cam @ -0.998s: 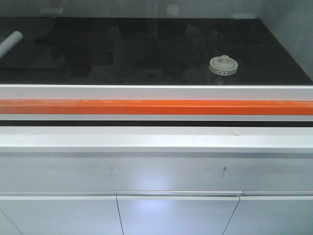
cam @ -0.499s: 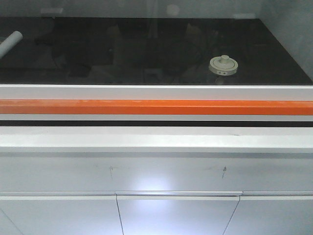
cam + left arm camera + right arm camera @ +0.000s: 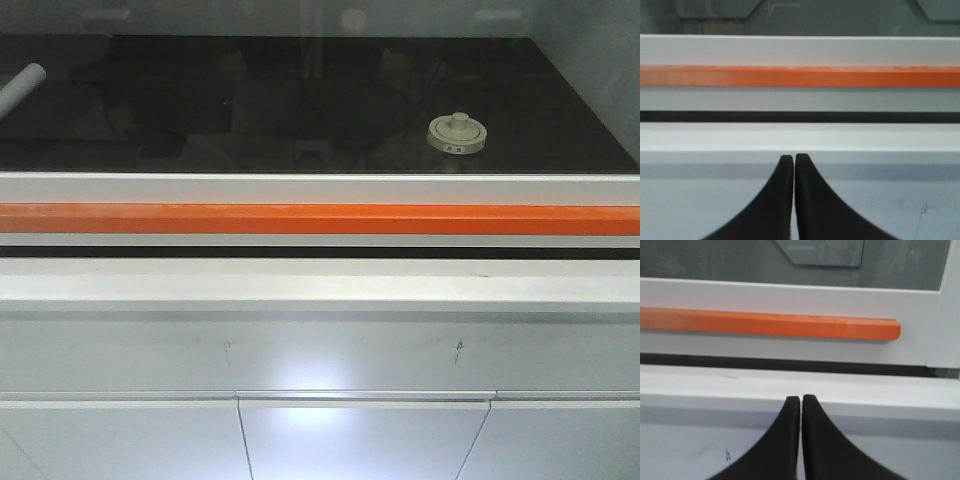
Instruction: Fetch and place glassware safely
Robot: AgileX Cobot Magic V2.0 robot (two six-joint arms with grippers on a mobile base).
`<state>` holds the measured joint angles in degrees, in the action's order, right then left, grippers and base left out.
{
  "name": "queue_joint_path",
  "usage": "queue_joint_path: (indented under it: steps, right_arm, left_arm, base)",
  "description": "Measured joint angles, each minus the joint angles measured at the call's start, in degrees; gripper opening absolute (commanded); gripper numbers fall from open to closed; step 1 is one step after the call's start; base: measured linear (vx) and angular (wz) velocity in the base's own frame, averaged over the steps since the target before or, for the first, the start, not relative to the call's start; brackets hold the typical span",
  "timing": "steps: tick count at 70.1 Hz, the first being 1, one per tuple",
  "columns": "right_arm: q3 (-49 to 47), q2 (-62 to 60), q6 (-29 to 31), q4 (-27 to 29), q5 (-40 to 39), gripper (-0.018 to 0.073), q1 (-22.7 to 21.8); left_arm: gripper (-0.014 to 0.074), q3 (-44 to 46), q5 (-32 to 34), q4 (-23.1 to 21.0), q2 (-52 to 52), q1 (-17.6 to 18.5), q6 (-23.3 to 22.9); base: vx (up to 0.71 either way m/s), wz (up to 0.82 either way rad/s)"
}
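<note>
The glassware [image 3: 457, 134], a squat jar with a cream-white knobbed lid, stands on a dark glossy surface behind a closed glass sash, toward the right in the front view. It does not show in either wrist view. My left gripper [image 3: 793, 159] is shut with nothing in it, low in front of the white ledge. My right gripper [image 3: 801, 400] is also shut and empty, facing the same ledge. Neither gripper appears in the front view.
An orange handle bar [image 3: 320, 219] runs across the sash frame; its right end [image 3: 890, 331] shows in the right wrist view. A white ledge [image 3: 320, 285] juts out below it, with white cabinet doors [image 3: 360, 440] underneath. A white tube [image 3: 20, 88] lies at far left.
The front view has not shifted; the jar sits at the same spot in frame as a second ago. Nothing has visibly moved.
</note>
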<state>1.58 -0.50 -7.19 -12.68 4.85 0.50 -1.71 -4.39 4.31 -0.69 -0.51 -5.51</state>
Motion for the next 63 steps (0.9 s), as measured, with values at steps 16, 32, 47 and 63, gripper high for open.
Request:
queue_joint_path:
  steps: [16,32,47,63]
  right_arm:
    - [0.0,0.0,0.0,0.04,-15.1,-0.0003,0.0]
    - [-11.31,1.05,0.0,0.04,-13.84,-0.0003,0.0]
    - [-29.51,12.67,0.0,0.22,-13.24,-0.0003,0.0]
    - [-38.76,26.08,0.0,0.22,-14.4,-0.0003,0.0]
  left_arm:
    - [-0.0007,0.44,14.26,0.06,0.0,0.0,0.0]
    - [-0.0007,15.51,13.37,0.11,4.45,0.0,0.0]
    - [-0.0007,34.67,10.04,0.23,19.99,0.0,0.0]
    - [-0.0007,47.28,0.19,0.23,32.85,0.0,0.0]
  base:
    - [0.0,0.0]
    - [0.0,0.0]
    - [0.0,0.0]
    - [0.0,0.0]
